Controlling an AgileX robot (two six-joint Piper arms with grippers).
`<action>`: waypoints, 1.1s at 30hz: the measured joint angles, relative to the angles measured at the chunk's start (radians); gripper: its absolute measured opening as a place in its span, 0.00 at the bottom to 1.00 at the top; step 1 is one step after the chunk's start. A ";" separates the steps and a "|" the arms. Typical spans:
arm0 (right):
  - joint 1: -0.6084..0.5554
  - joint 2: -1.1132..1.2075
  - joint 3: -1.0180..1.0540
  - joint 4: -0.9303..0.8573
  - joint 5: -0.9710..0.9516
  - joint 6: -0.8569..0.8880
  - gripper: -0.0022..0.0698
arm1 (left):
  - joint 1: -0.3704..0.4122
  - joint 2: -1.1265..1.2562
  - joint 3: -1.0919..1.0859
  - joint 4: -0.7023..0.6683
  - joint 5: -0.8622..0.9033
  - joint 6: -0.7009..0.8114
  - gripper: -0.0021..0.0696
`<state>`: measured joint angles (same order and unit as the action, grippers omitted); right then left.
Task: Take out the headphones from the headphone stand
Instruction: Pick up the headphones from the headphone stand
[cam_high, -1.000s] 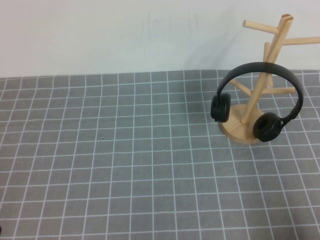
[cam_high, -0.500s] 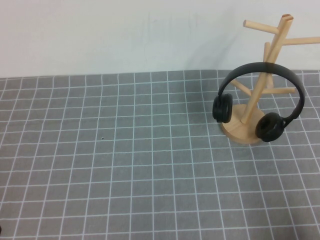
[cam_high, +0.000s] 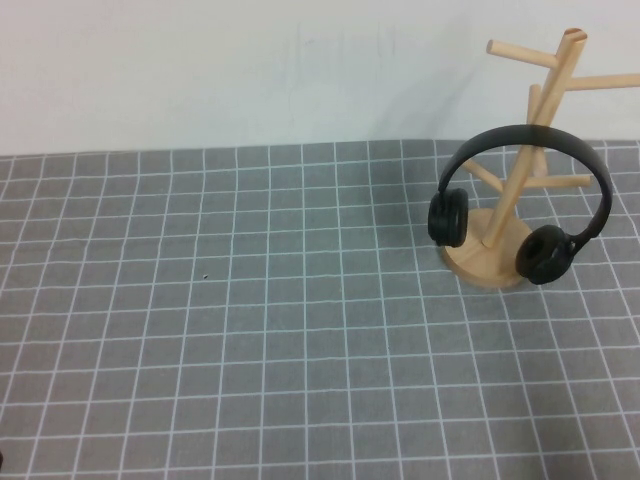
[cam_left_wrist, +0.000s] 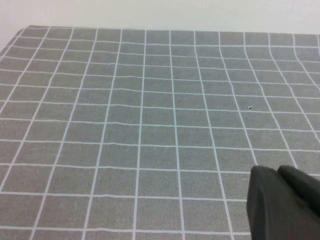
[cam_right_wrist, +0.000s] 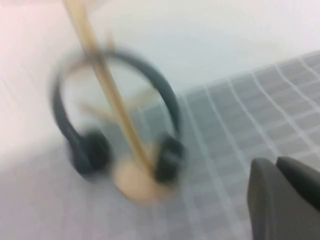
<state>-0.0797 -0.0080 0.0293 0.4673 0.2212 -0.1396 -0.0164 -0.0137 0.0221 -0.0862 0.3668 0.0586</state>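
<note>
The black headphones (cam_high: 497, 137) hang on the light wooden headphone stand (cam_high: 551, 93) at the far right of the table in the high view, headband over a peg and ear cups beside the round base. Neither arm shows in the high view. In the right wrist view the headphones (cam_right_wrist: 169, 105) and the stand (cam_right_wrist: 106, 92) appear blurred, some way ahead of my right gripper (cam_right_wrist: 276, 164), which is shut and empty. My left gripper (cam_left_wrist: 278, 171) is shut and empty over bare cloth, with neither the headphones nor the stand in its view.
A grey cloth with a white grid (cam_high: 250, 320) covers the table. A white wall (cam_high: 250, 70) stands behind it. A tiny dark speck (cam_high: 205, 276) lies on the cloth at the middle left.
The headphones have swung slightly to the right on the stand. The right wrist view is blurred, as from motion.
</note>
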 joint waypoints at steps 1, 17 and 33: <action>0.000 0.000 0.000 0.072 -0.020 0.002 0.02 | 0.000 0.000 0.000 0.000 0.000 0.000 0.02; 0.000 0.185 -0.261 0.222 0.263 -0.021 0.02 | 0.000 0.000 0.000 0.000 0.000 0.000 0.02; 0.167 1.051 -0.898 -0.251 0.592 -0.046 0.02 | 0.000 0.000 0.000 0.000 0.000 0.000 0.02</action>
<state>0.0877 1.0430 -0.8683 0.2162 0.8128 -0.1860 -0.0164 -0.0137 0.0221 -0.0862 0.3668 0.0586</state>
